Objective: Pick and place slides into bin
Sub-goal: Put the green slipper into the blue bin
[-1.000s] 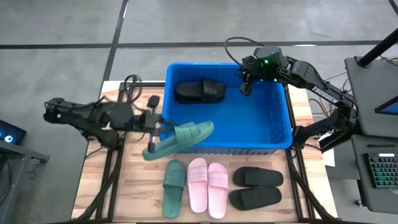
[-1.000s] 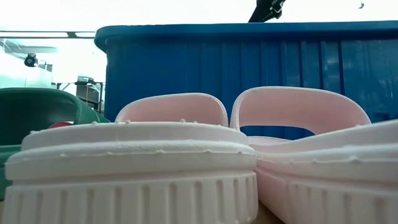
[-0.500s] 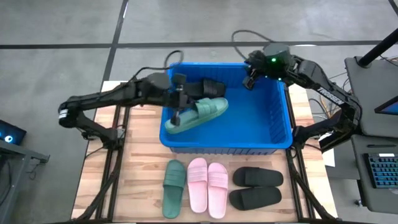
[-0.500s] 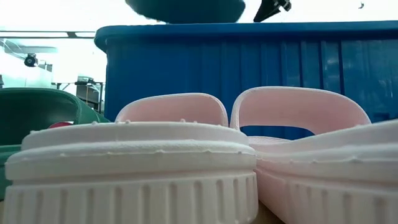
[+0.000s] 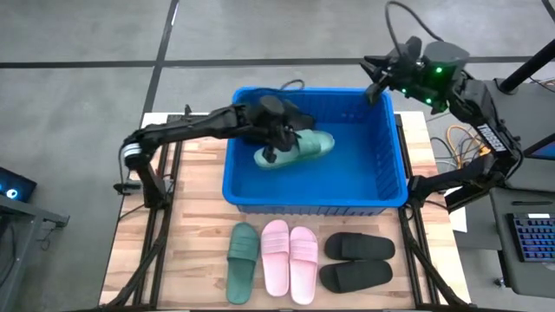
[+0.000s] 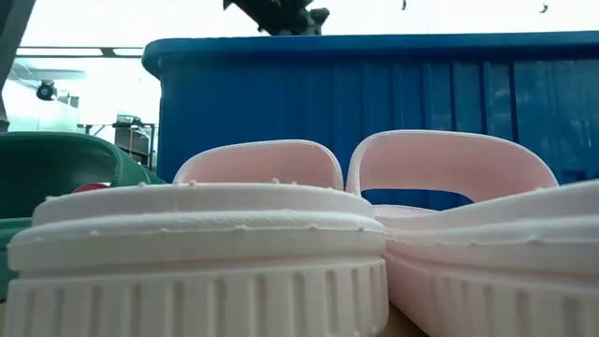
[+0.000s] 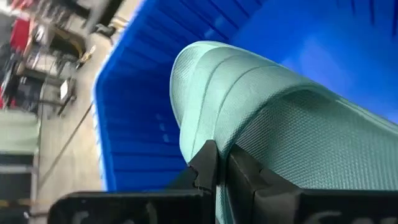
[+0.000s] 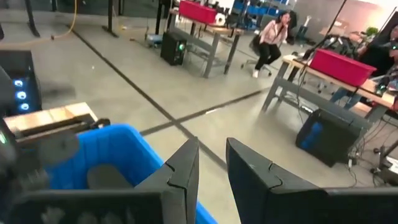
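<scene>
My left gripper (image 5: 276, 147) reaches into the bright blue bin (image 5: 314, 204) from its left side and is shut on a light green slide (image 5: 299, 149), which lies below the rim. The slide also fills the left wrist view (image 7: 273, 124). A black slide in the bin is mostly hidden under my left arm; a dark part of it shows in the right wrist view (image 8: 109, 177). My right gripper (image 5: 378, 76) is open and empty, raised beyond the bin's far right corner. In the right wrist view its fingers (image 8: 211, 168) stand a little apart. My left gripper pinches the green slide between its two fingers (image 7: 206, 163) at the slide's edge (image 7: 219, 140), at the strap. The fingers come slanting down from the left. The slide lies roughly level inside the bin; whether it touches the bin's floor cannot be told.
On the table in front of the bin lie a second green slide (image 5: 244, 261), a pink pair (image 5: 289, 261) and a black pair (image 5: 357, 262), soles down. The pink pair (image 6: 206, 253) fills the low view, with the bin wall (image 6: 374, 112) behind it.
My left gripper has carried the green slide from over the bin's near left rim farther into the bin, toward the right and far side, and down below the rim. My right gripper has drawn away from over the bin's inside, toward the right and far edge.
</scene>
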Action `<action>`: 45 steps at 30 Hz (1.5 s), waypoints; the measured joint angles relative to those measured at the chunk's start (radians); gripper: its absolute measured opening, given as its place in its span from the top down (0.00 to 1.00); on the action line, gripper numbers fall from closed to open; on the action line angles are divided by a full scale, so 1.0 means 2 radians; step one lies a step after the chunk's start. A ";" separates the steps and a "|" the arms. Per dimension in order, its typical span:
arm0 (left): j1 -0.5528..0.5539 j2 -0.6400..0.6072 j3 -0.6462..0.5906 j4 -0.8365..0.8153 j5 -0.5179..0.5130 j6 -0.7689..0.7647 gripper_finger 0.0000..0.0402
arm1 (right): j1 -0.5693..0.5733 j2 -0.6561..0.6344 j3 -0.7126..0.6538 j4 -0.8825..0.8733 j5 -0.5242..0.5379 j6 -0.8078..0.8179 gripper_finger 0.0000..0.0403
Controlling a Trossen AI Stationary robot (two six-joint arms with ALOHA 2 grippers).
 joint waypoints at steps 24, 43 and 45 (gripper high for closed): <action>0.014 0.073 -0.046 0.080 -0.111 0.230 1.00 | 0.000 0.001 -0.042 -0.008 0.039 -0.011 0.82; 0.009 -0.010 -0.173 0.112 -0.042 0.241 1.00 | 0.000 0.000 -0.042 -0.007 0.062 -0.014 0.82; 0.009 -0.012 -0.198 0.136 -0.044 0.250 1.00 | 0.000 0.000 -0.042 -0.007 0.062 -0.014 0.82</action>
